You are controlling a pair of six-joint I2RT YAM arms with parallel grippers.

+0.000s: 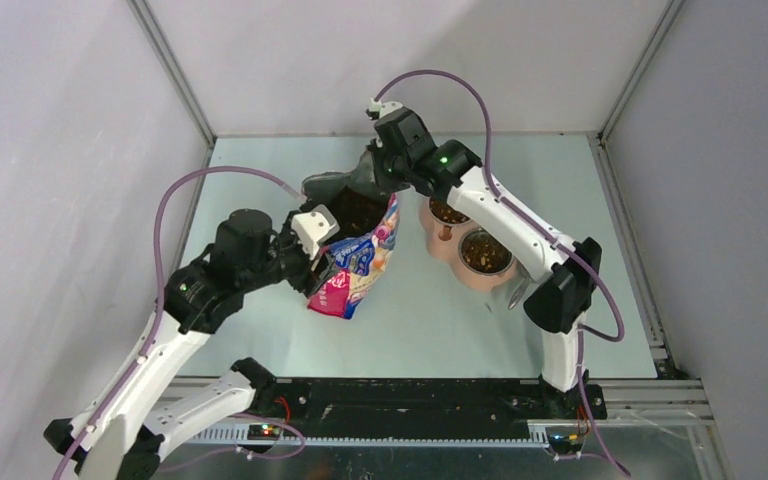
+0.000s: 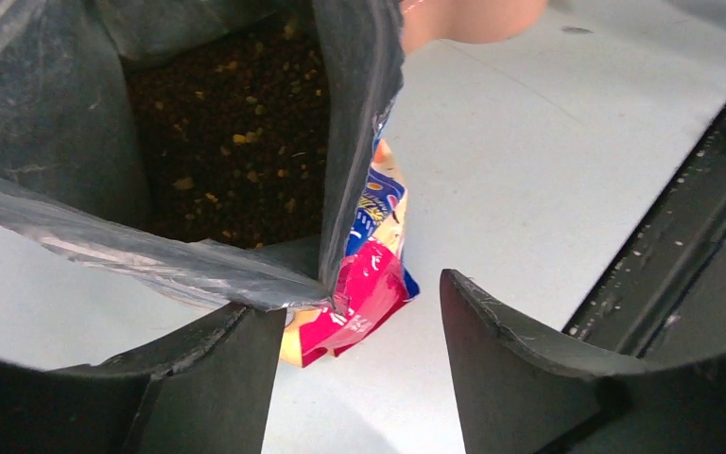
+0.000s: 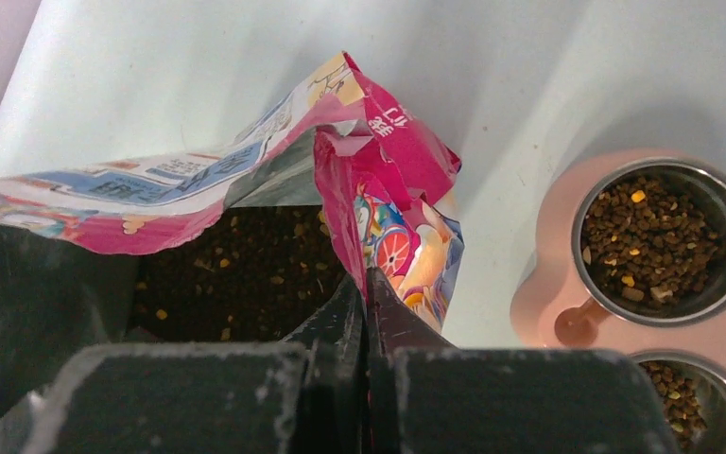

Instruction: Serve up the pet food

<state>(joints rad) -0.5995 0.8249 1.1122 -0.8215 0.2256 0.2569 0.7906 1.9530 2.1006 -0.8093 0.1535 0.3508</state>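
The glossy pink and blue pet food bag (image 1: 355, 265) stands open at mid-table. Dark brown kibble (image 2: 236, 142) fills its inside, also seen in the right wrist view (image 3: 246, 265). My right gripper (image 3: 367, 284) is shut on the bag's pink top rim (image 3: 340, 199) and holds it up from the far side (image 1: 375, 175). My left gripper (image 2: 359, 350) is open beside the bag's near rim, whose grey inner lip (image 2: 151, 260) lies over the left finger (image 2: 208, 378); part of the rim is between the jaws. More kibble (image 3: 657, 232) lies in both steel bowls.
A pink double-bowl stand (image 1: 438, 243) sits right of the bag, its two steel bowls (image 1: 485, 252) holding kibble. A grey metal object (image 1: 513, 290) lies by the near bowl, partly under the right arm. A black rail (image 2: 681, 218) runs along the table's near edge.
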